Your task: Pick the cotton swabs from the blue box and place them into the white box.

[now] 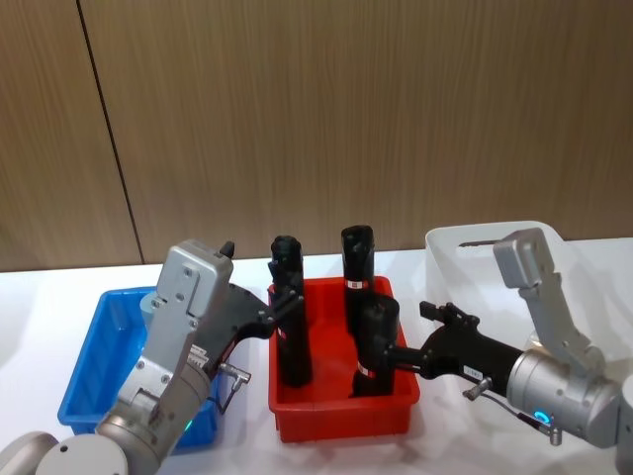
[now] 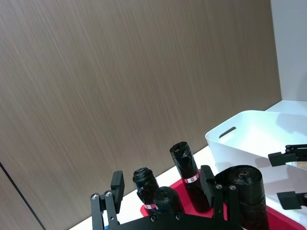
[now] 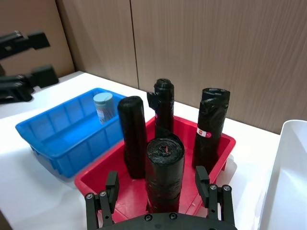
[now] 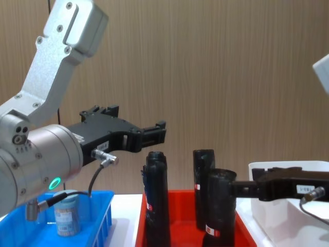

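Observation:
One cotton swabs jar, clear with a pale blue lid, stands upright in the blue box; the chest view shows the jar low behind the blue wall. My left gripper is open and empty, hovering above the gap between the blue box and the red tray, higher than the jar. My right gripper is open, its fingers on either side of a black roll at the tray's front right. The white box stands at the far right.
A red tray sits between the two boxes and holds several tall black rolls with red-white labels. A wood-panel wall rises behind the white table. The left arm's grey body hangs over the blue box's right half.

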Robot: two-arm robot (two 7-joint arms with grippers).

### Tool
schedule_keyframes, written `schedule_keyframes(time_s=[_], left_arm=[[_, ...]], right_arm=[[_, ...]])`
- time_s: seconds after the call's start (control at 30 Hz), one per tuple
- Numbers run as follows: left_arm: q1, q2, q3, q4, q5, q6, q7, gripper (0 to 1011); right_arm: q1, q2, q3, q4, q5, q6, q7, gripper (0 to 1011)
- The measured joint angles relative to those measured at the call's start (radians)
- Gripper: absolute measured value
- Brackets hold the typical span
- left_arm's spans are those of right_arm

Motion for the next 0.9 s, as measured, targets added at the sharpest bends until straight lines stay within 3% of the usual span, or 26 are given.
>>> schedule_keyframes(time_s=[0.53, 0.9], left_arm=[[0.0, 0.0, 0.0, 0.0, 0.0, 0.0, 0.0, 1004], [0.0, 0.0, 0.0, 0.0, 0.0, 0.0, 0.0, 1004]], right_arm=[[0.09, -0.043, -0.017, 0.152, -0.037, -0.028, 0.006, 1002], [0.125, -0.065, -0.031, 0.206, -0.054, -0.036, 0.002, 1002]])
